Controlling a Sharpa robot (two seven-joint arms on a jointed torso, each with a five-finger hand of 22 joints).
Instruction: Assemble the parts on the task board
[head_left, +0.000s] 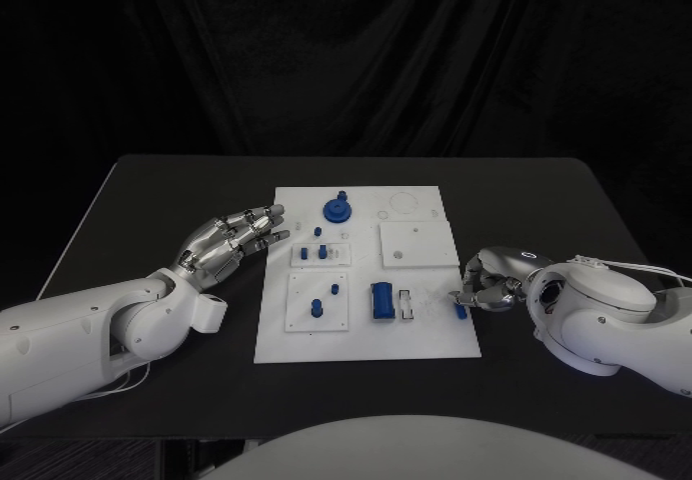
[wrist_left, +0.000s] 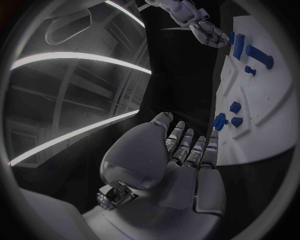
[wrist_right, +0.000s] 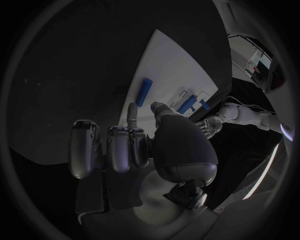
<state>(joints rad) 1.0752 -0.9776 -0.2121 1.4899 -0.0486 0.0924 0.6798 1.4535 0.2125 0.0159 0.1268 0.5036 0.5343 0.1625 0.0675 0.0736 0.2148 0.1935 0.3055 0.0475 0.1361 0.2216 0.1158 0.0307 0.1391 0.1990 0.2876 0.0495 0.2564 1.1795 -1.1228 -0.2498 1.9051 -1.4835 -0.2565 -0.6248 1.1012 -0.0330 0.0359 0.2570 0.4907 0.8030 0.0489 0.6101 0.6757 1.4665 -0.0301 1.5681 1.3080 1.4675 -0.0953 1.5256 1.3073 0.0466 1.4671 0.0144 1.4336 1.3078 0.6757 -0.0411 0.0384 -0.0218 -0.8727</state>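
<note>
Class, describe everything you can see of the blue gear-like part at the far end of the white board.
The blue gear-like part is a round, flat disc with a short upright post at its far edge. It looks like matt plastic. It sits on the task board near the far edge, left of a faint ring outline. Nothing touches it; the left hand hovers nearby.

The head view is dim all round, with a black backdrop and a dark bench (head_left: 173, 200); the white task board (head_left: 368, 345) is the brightest area and reads clean, without glare. Soft highlights sit on the white arms. Shadows under the hands are faint against the dark surface. Both wrist views are dark fisheye circles with heavy vignetting, and straight edges bow towards the rim. Bright curved light strips (wrist_left: 75, 57) streak the left wrist view.
</note>
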